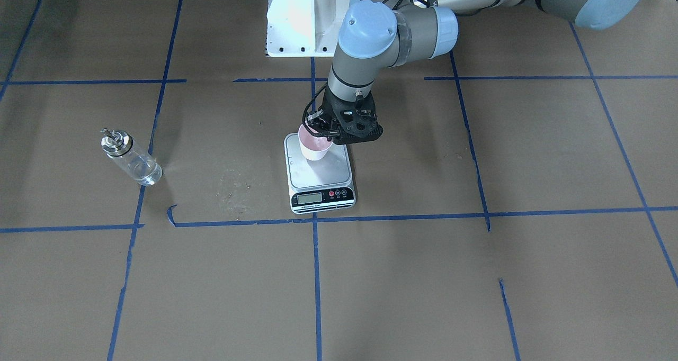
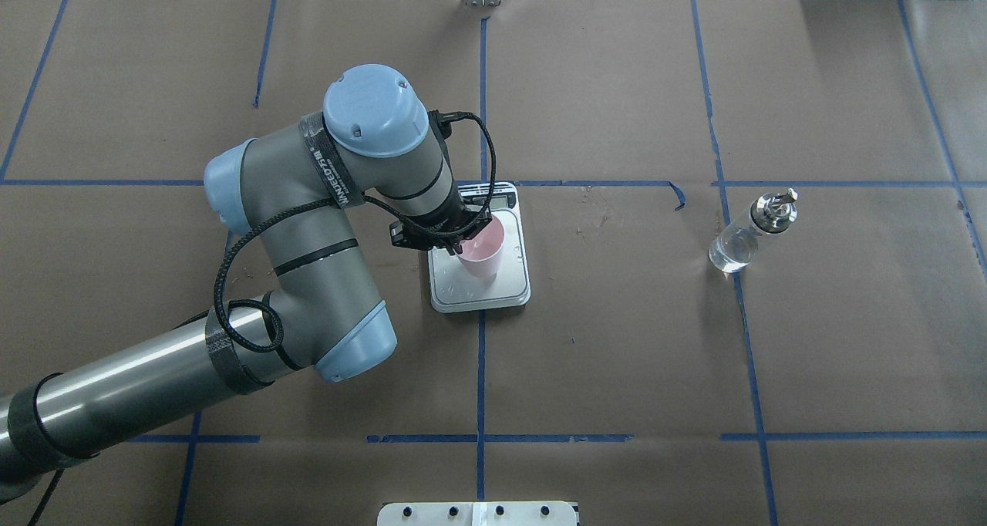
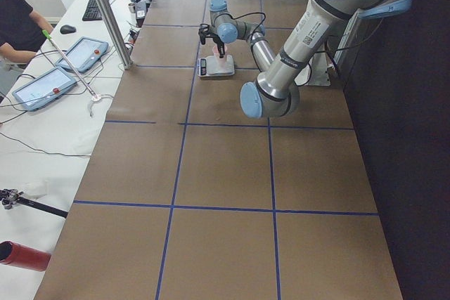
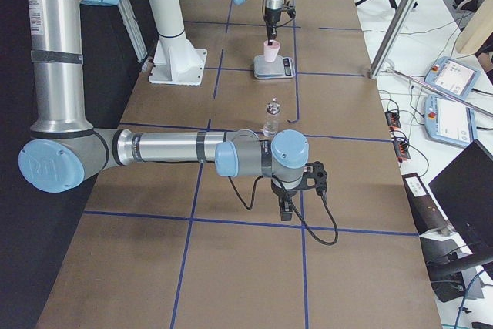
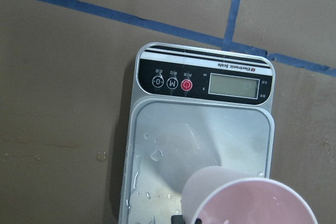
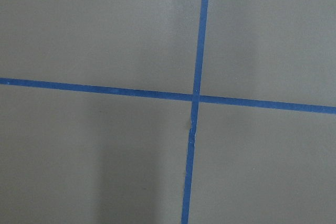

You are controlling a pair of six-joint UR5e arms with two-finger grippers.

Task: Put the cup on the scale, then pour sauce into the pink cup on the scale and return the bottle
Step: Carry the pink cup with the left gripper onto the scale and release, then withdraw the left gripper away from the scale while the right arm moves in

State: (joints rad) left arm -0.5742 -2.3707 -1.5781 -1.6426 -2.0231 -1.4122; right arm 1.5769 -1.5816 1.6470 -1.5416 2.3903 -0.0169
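Note:
The pink cup (image 1: 315, 148) (image 2: 482, 252) stands on or just above the silver plate of the scale (image 1: 320, 178) (image 2: 463, 287) in the table's middle. My left gripper (image 1: 324, 131) (image 2: 463, 241) comes down from above and is shut on the cup's rim. In the left wrist view the cup (image 5: 252, 203) is at the bottom right over the scale (image 5: 173, 140), whose plate has droplets on it. The clear bottle (image 1: 130, 157) (image 2: 752, 229) stands upright far off on my right side. My right gripper (image 4: 286, 209) hangs over bare table; I cannot tell whether it is open.
The table is brown paper with a grid of blue tape lines (image 6: 197, 98). The white robot base (image 1: 302, 17) is at my edge. A metal pole (image 3: 105, 12) and an operators' desk with tablets (image 3: 49, 82) lie beyond the far edge.

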